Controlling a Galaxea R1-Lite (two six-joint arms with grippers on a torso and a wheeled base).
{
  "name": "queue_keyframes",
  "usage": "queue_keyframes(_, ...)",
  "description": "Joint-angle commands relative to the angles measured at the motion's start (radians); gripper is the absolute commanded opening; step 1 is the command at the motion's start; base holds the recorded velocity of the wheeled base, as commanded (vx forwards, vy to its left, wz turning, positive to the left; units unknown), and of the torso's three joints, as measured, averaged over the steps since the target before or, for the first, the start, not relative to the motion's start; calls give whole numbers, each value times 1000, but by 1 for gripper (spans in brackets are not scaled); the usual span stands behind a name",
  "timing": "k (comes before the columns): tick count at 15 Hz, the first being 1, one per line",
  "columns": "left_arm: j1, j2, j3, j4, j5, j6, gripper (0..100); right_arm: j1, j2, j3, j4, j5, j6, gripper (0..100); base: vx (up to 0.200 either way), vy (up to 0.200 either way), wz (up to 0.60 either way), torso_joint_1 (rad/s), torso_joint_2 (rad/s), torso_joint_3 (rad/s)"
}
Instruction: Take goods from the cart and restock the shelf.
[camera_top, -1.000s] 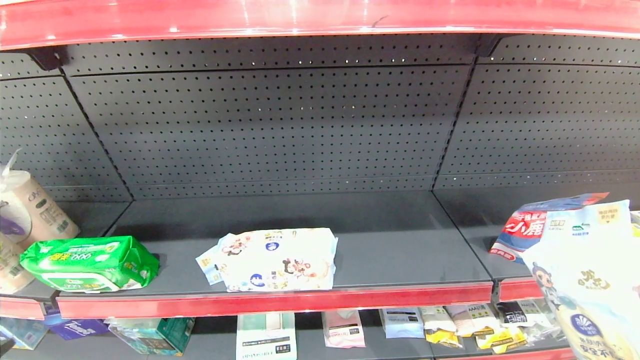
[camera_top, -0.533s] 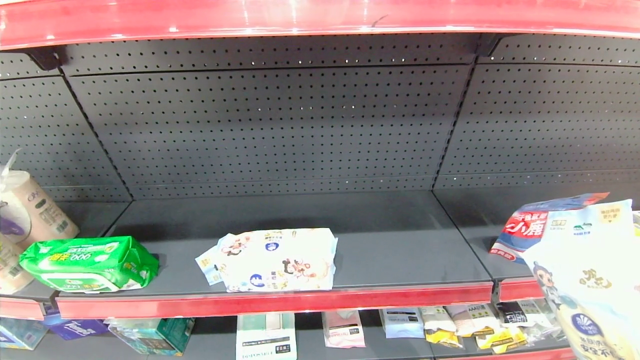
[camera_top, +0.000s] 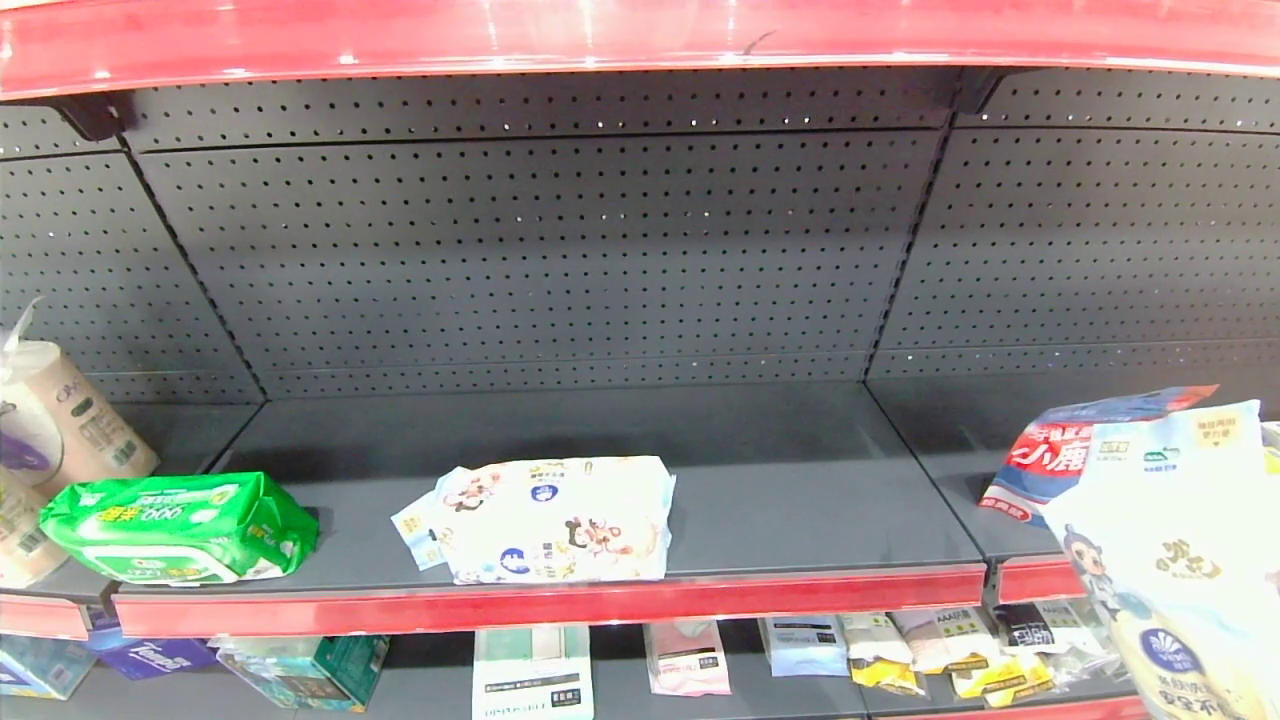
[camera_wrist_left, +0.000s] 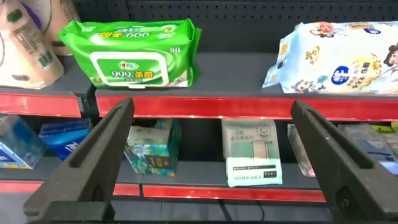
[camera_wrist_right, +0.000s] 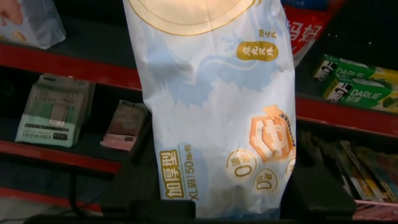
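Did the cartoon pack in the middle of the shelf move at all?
No. The cartoon pack lies in the same spot as in the earlier pictures, its front just behind the shelf's red front edge.

The shelf (camera_top: 780, 470) is dark grey metal with a smooth matt coat, and its perforated back panel (camera_top: 540, 250) is equally dull. The red edge strip (camera_top: 550, 603) just below the cartoon-printed pack (camera_top: 560, 520) looks like glossy plastic and catches the light. That pack is soft, crinkled plastic film with a mild sheen; the green wipes pack (camera_top: 175, 525) to its left is shinier film with a smooth label, and the white-and-blue bag (camera_top: 1180, 570) to its right is slick, wrinkled glossy film. The left end effector (camera_wrist_left: 212, 106) has matt black fingers (camera_wrist_left: 87, 165) with a fine-grained, plastic-looking surface.
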Motion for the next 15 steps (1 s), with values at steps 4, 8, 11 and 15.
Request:
queue_keyframes(4,0,2,2,0,-1,1,100,0,-1,0,0,-5,-1,0,0,0,0,0,0,0)
queue_keyframes(8,0,2,2,0,-1,3,100,0,-1,0,0,-6,5,0,0,0,300,1,1,4)
queue_keyframes(11,0,2,2,0,-1,3,100,0,-1,0,0,-5,7,0,0,0,600,1,1,2)
queue_keyframes(15,0,2,2,0,-1,1,100,0,-1,0,0,0,53,0,0,0,150,1,1,1)
